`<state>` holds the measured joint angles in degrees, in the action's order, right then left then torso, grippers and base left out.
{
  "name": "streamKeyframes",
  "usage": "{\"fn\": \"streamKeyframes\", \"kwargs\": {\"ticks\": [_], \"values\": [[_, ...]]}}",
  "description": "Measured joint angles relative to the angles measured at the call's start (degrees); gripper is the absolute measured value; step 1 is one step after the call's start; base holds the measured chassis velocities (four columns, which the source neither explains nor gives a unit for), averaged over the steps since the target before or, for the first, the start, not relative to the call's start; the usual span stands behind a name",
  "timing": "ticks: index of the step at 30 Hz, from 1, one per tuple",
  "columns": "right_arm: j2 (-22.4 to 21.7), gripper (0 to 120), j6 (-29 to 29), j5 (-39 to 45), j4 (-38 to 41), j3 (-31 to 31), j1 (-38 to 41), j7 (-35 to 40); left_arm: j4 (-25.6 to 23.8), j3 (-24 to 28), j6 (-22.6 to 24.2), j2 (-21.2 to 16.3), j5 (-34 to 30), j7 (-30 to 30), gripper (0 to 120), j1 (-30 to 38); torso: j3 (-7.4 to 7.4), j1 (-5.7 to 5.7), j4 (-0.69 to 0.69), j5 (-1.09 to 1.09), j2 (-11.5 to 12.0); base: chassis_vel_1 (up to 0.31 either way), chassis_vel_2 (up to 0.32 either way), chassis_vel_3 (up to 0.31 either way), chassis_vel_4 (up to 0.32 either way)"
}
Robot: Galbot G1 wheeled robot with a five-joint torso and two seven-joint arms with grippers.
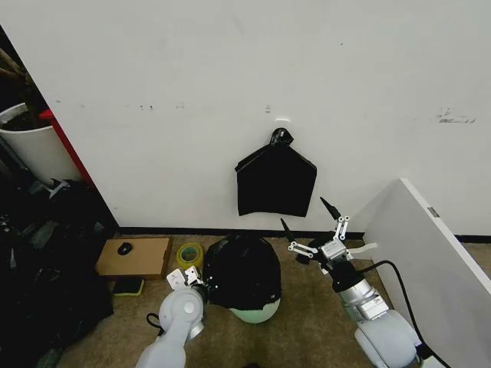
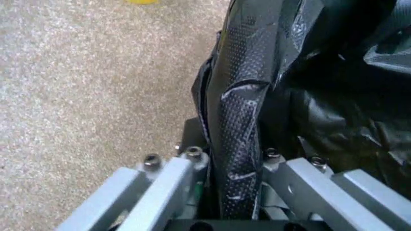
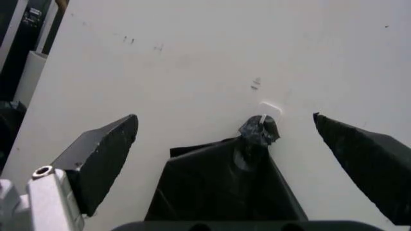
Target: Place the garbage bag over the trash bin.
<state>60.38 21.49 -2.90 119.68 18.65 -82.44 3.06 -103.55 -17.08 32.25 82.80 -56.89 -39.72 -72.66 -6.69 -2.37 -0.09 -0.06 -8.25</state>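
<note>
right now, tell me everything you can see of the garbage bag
The garbage bag is thin, glossy black plastic, crinkled and finely textured up close. It is draped over the trash bin, covering its top and most of its sides, so just the pale green-white base shows beneath. It sits on the speckled floor near the wall, below a flat black bundle hanging there. The left gripper is shut on a bunched fold of it at the bag's left side. The right gripper is open, apart from it.
</note>
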Motion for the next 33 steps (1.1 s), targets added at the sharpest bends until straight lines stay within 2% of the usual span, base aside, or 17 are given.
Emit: {"fn": "streamKeyframes", "kwargs": {"ticks": [5, 6, 13, 14, 20, 22, 25, 29, 33], "values": [[0.01, 100, 0.13, 0.04, 0.11, 0.02, -0.05, -0.11, -3.02, 0.13, 0.21, -0.31, 1.11, 1.33, 26, -1.15, 0.00, 0.00, 0.00, 0.02, 0.00, 0.000, 0.000, 0.000, 0.000], [0.01, 100, 0.13, 0.04, 0.11, 0.02, -0.05, -0.11, -3.02, 0.13, 0.21, -0.31, 1.11, 1.33, 26, -1.15, 0.00, 0.00, 0.00, 0.02, 0.00, 0.000, 0.000, 0.000, 0.000], [-0.10, 100, 0.75, 0.09, -0.06, 0.06, -0.45, -0.15, -9.30, -0.93, 2.31, -1.20, 1.89, 2.23, 56, -3.60, 0.00, 0.00, 0.01, 0.03, 0.00, 0.000, 0.000, 0.000, 0.000], [-0.10, 100, 0.75, 0.09, -0.06, 0.06, -0.45, -0.15, -9.30, -0.93, 2.31, -1.20, 1.89, 2.23, 56, -3.60, 0.00, 0.00, 0.01, 0.03, 0.00, 0.000, 0.000, 0.000, 0.000], [-0.26, 100, 0.81, 0.10, -0.13, 0.06, -0.48, -0.14, -11.42, -2.35, 2.70, -1.84, 1.87, 1.93, 81, -4.69, 0.00, 0.00, 0.01, 0.03, 0.00, 0.000, 0.000, 0.000, 0.000], [-0.26, 100, 0.81, 0.10, -0.13, 0.06, -0.48, -0.14, -11.69, -2.45, 2.70, -1.95, 1.86, 1.94, 85, -4.82, 0.00, 0.00, 0.01, 0.03, 0.00, 0.000, 0.000, 0.000, 0.000], [-0.20, 100, 0.81, 0.07, -0.13, 0.06, -0.50, -0.14, -12.98, -2.86, 2.71, -2.45, 2.29, 3.65, 97, -5.52, 0.00, 0.00, 0.01, 0.03, 0.00, 0.000, 0.000, 0.000, 0.000], [-0.20, 100, 0.82, 0.08, -0.13, 0.10, -0.67, -0.11, -14.71, -2.99, 2.63, -2.89, 3.09, 5.61, 100, -6.26, 0.00, 0.00, 0.01, 0.03, 0.00, 0.000, 0.000, 0.000, 0.000], [-0.47, 100, 0.80, 0.96, -0.42, 0.16, -1.02, 0.10, -17.99, -2.43, 1.37, -4.29, 6.59, 10.45, 100, -7.37, 0.01, 0.00, 0.00, 0.04, 0.00, 0.000, 0.000, 0.000, 0.000]]}}
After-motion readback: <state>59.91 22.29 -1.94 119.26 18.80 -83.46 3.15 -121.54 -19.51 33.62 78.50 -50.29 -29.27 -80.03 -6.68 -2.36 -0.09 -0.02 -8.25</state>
